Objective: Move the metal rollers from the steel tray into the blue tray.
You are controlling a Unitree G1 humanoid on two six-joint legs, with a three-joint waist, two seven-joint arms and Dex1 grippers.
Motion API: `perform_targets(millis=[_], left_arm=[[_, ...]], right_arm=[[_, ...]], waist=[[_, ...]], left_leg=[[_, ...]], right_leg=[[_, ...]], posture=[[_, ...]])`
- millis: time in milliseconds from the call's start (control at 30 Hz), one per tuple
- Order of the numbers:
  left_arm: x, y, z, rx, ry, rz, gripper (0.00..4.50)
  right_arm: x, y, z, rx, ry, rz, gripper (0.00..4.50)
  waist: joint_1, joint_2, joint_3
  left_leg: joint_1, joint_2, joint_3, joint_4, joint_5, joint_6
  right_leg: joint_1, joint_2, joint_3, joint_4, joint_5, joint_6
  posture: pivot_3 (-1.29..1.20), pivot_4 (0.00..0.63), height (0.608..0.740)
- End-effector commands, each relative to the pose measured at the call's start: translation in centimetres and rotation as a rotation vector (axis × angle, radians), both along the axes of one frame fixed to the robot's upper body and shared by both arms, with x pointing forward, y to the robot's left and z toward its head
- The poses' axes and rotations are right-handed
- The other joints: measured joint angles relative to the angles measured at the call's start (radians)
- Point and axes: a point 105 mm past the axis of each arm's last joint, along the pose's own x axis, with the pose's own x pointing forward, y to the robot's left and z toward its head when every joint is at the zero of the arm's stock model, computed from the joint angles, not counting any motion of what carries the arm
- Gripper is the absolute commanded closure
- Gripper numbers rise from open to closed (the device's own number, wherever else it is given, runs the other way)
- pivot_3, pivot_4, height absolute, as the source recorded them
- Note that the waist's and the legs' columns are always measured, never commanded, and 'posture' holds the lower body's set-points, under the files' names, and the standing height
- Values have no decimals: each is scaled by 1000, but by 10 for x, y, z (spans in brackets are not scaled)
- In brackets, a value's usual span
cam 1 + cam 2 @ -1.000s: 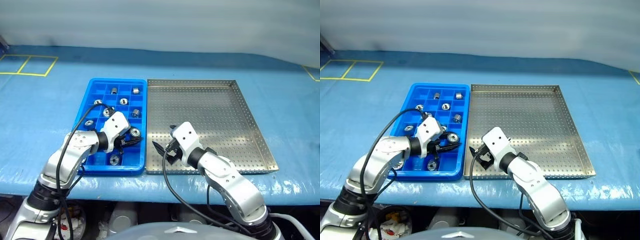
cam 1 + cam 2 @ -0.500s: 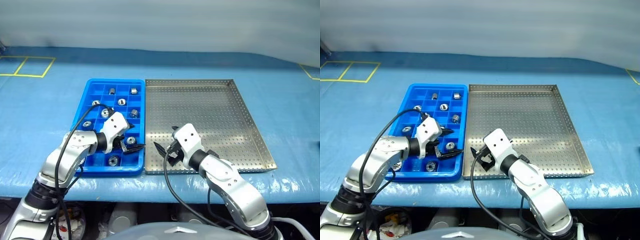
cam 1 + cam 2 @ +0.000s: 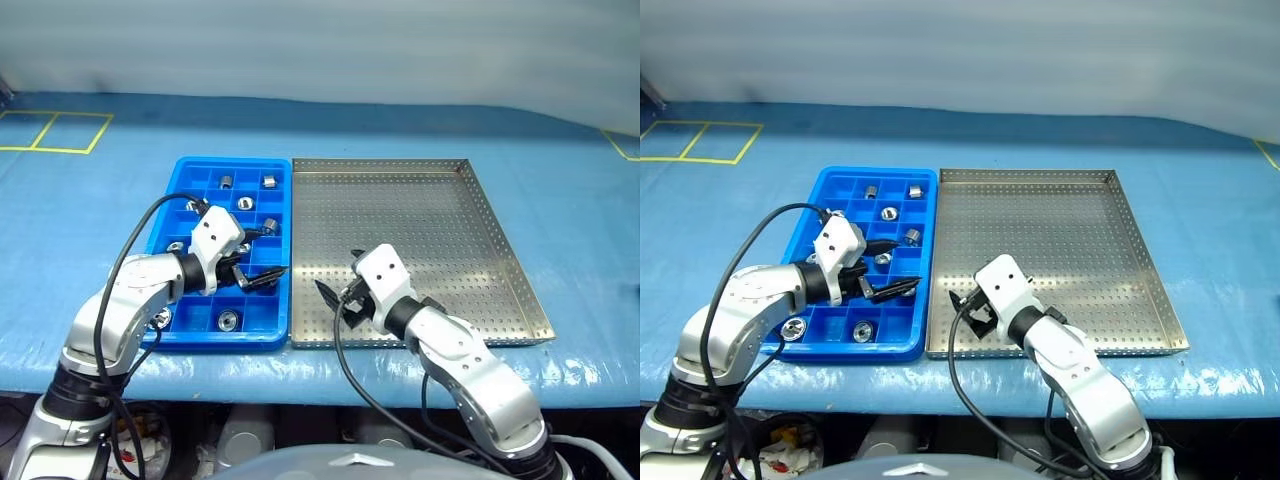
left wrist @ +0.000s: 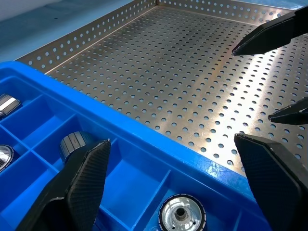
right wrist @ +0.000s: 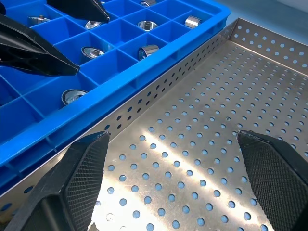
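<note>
Steel tray (image 3: 420, 240) on blue-covered table (image 3: 90, 230), perforated floor bare. Blue tray (image 3: 200, 175) touching its left rim, metal rollers (image 3: 228, 320) scattered one per compartment. Left gripper (image 3: 256, 254) above blue tray's right side, black fingers (image 4: 84, 180) spread wide, holding nothing. Right gripper (image 3: 334, 300) over steel tray's near-left corner, fingers (image 5: 82, 171) wide apart, holding nothing.
</note>
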Motion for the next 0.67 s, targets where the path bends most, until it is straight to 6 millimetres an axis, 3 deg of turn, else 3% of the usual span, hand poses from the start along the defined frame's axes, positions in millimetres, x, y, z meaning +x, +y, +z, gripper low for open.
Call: perform_targets(millis=[33, 667], left_arm=[[0, -3, 14, -3, -70, -13, 25], [1, -4, 9, 10, -59, -16, 25]], right_arm=[[-3, -1, 13, 11, -49, 6, 0], [-4, -4, 12, 4, -41, -6, 0]], waist=[[0, 0, 0], [-1, 0, 0]], left_leg=[[0, 0, 0, 0, 0, 0], [0, 0, 0, 0, 0, 0]], right_leg=[[0, 0, 0, 0, 0, 0], [0, 0, 0, 0, 0, 0]], posture=[[93, 150, 740], [85, 150, 740]])
